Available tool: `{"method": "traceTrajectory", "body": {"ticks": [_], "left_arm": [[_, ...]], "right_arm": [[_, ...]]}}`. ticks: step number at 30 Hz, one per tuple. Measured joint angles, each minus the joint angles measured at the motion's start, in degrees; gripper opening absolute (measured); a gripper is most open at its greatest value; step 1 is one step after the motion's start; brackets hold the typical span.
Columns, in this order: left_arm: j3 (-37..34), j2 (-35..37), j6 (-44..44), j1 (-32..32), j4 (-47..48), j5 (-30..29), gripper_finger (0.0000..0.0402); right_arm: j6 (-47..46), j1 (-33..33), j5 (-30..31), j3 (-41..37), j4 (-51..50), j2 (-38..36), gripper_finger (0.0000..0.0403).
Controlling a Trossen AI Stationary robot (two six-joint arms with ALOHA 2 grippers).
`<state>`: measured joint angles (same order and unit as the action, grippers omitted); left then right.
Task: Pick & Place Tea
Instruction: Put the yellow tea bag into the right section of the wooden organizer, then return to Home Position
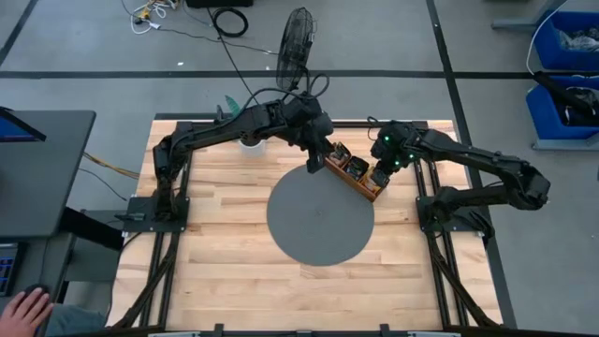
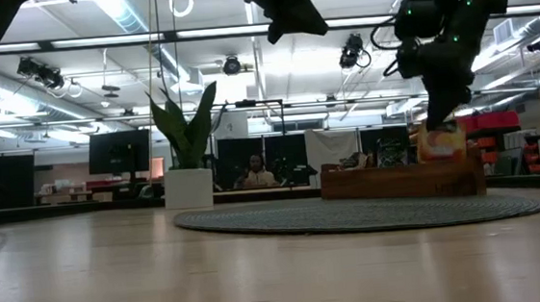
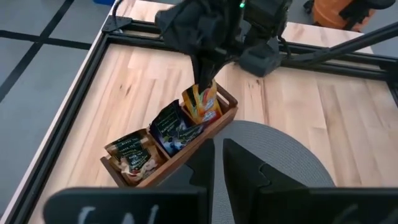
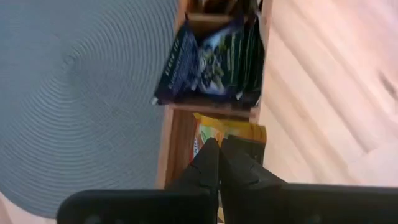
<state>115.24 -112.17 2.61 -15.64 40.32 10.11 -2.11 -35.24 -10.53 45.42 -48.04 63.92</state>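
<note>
Gripping a yellow tea packet point(image 3: 201, 104), right gripper point(image 3: 204, 87) sits over the end compartment of the wooden tray point(image 1: 352, 176), right of centre in the high view. Its fingers are closed on the packet's top edge; packet stands upright in that end compartment. Right wrist view shows the same yellow packet point(image 4: 227, 135) just past the closed fingers point(image 4: 205, 163). Low view: yellow packet point(image 2: 440, 141) hangs under the right gripper point(image 2: 438, 114) at the tray's point(image 2: 403, 179) right end, upper right of frame.

Dark blue-black packets point(image 3: 174, 126) fill the middle compartment, leaning; also seen in the right wrist view point(image 4: 208, 62). Brownish-dark packets point(image 3: 132, 152) lie in the third compartment, lower left in the left wrist view. Exact count per compartment cannot be told.

Left gripper point(image 1: 314, 166) hovers beside the tray's left end, centre of the high view, above the rim of the round grey mat point(image 1: 320, 220). Left fingers point(image 3: 203, 165) nearly closed with a thin gap, holding nothing.

Tray rests at the mat's upper right rim on the wooden surface point(image 1: 225, 234). Potted plant point(image 2: 188, 148) stands left of centre in the low view. A person's hand point(image 1: 23, 307) shows at lower left of the high view, off the surface.
</note>
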Motion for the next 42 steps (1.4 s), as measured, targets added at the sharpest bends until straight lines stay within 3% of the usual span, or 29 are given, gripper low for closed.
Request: {"method": "traceTrajectory", "body": {"ticks": [23, 27, 37, 42], "left_arm": [[0.0, -0.01, -0.01, 0.02, 0.0, 0.01, 0.0034], [0.0, -0.01, 0.0, 0.0, 0.0, 0.0, 0.0034], [0.0, -0.07, 0.23, -0.02, -0.26, -2.55, 0.0034], [-0.04, 0.02, 2.41, 0.49, -0.89, -7.05, 0.002]], "right_arm": [[-1.9, 0.07, -2.18, -2.63, 5.16, 6.66, 0.0004], [-0.44, 0.07, -1.89, -2.63, 4.84, 6.64, 0.0038], [3.25, 0.04, -0.08, 2.37, -1.96, 4.13, 0.0182], [3.06, 0.28, -1.14, 5.83, -5.23, -1.55, 0.0215]]}}
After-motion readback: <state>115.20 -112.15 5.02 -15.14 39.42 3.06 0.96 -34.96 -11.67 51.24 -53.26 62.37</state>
